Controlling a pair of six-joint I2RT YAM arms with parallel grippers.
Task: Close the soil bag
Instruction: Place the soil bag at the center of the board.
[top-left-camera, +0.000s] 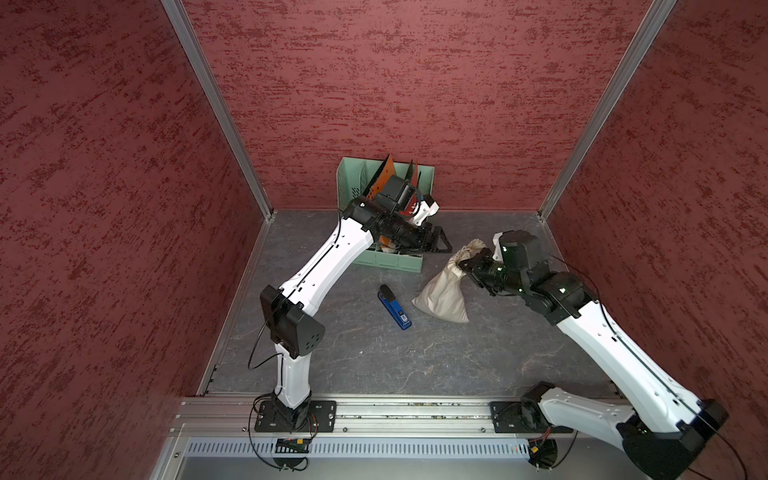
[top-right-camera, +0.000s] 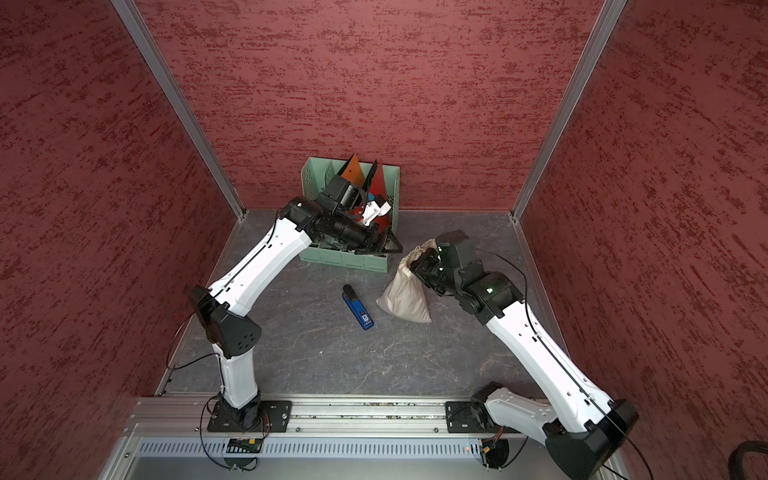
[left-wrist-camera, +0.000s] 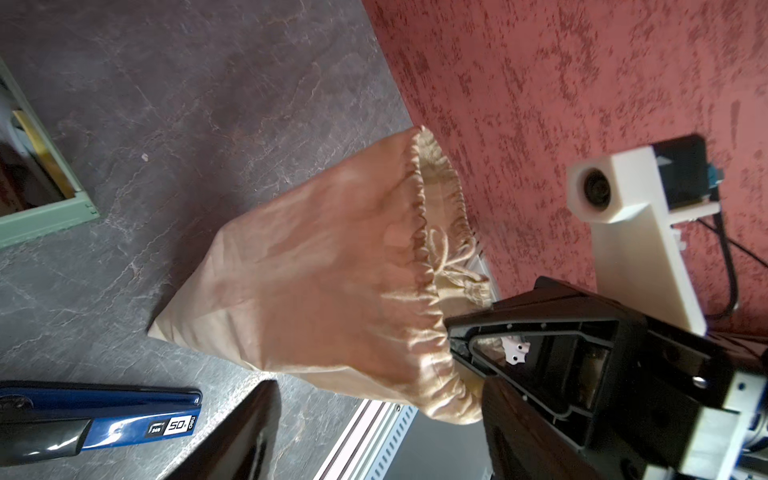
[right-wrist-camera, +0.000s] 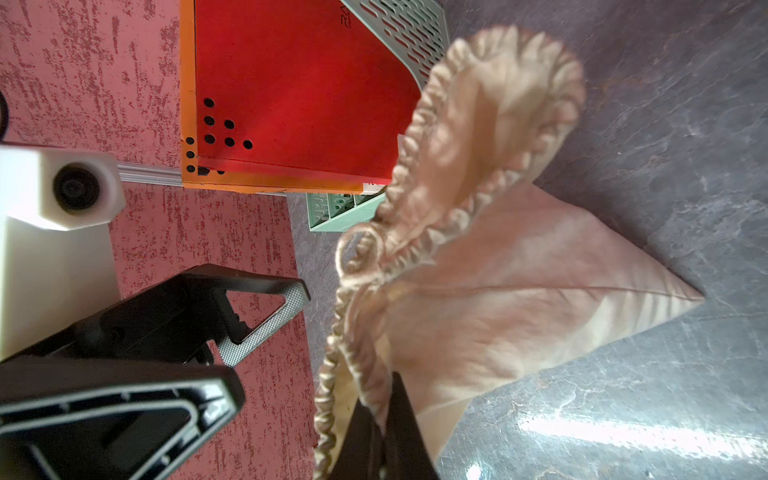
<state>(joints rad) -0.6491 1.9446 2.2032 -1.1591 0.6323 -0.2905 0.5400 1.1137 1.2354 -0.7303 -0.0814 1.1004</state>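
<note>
In both top views the left arm covers much of the green file rack (top-left-camera: 390, 262). The left gripper (top-left-camera: 438, 243) is dark in front of it, so its jaws are hard to read there. The right gripper (top-left-camera: 471, 264) is clenched on the ruffled neck of the soil bag (top-left-camera: 444, 293), and its fingertips are lost in the cloth. The bag sits on the tabletop (top-left-camera: 374, 357), to the right of the blue stapler (top-left-camera: 395, 307) and apart from it. Its long axis rises from the wide base, nearer the front, up to the neck, which points toward the back wall.

In the left wrist view the stapler (left-wrist-camera: 99, 415) is cut off at the edge, and only a corner of the rack (left-wrist-camera: 45, 220) shows. The mouth of the bag (left-wrist-camera: 324, 282) gapes a little, but the inside cannot be seen. The right gripper pinches the rim of the neck.

In the right wrist view the left gripper (right-wrist-camera: 270, 338) is released. Its jaws are apart with nothing between them, near the drawstring loop (right-wrist-camera: 359, 249). The right gripper's own fingers (right-wrist-camera: 390, 440) are blurred and cut off at the edge, closed on the neck rim.
</note>
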